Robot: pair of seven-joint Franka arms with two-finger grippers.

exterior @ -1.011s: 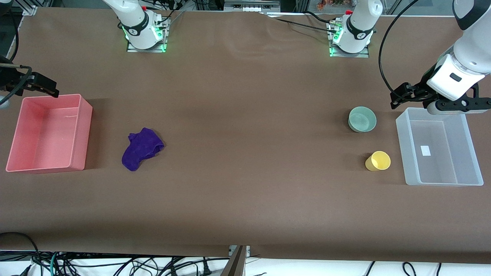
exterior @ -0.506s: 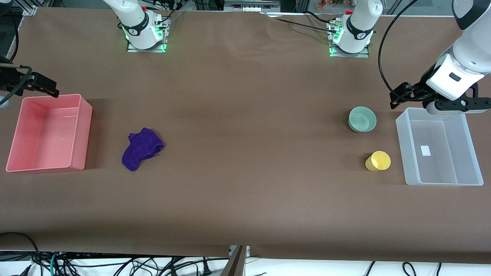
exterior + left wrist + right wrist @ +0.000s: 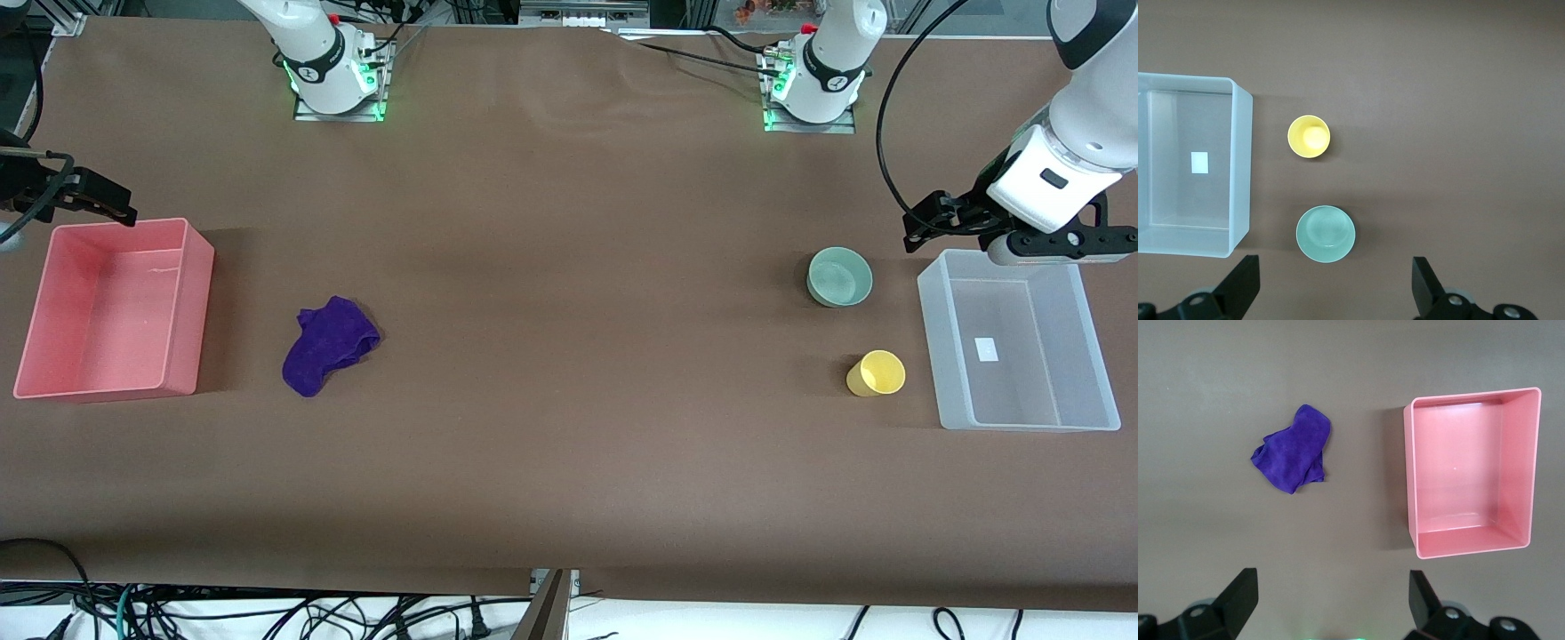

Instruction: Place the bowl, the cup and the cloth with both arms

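Cup (image 3: 876, 372), upright on the brown surface (image 3: 569, 356) beside the clear bin (image 3: 1102, 391), stands nearest; the bowl (image 3: 839, 276) sits farther back, and the cloth (image 3: 329, 345) lies by the pink bin (image 3: 191, 302) at the right arm's end. Both grippers hold nothing, fingers spread wide: the left gripper (image 3: 1335, 287) over the clear bin's farther rim, the right gripper (image 3: 1331, 603) over the pink bin's farther corner. A pinch on the cup's thin rim could tip it, a high grab could drag the limp cloth, and the front view cuts off the right gripper.

The brown tabletop (image 3: 569, 267) holds five things. A pink bin (image 3: 111, 307) and a purple cloth (image 3: 329, 345) lie toward the right arm's end. A green bowl (image 3: 839, 276), a yellow cup (image 3: 877, 372) and a clear bin (image 3: 1018, 340) sit toward the left arm's end.
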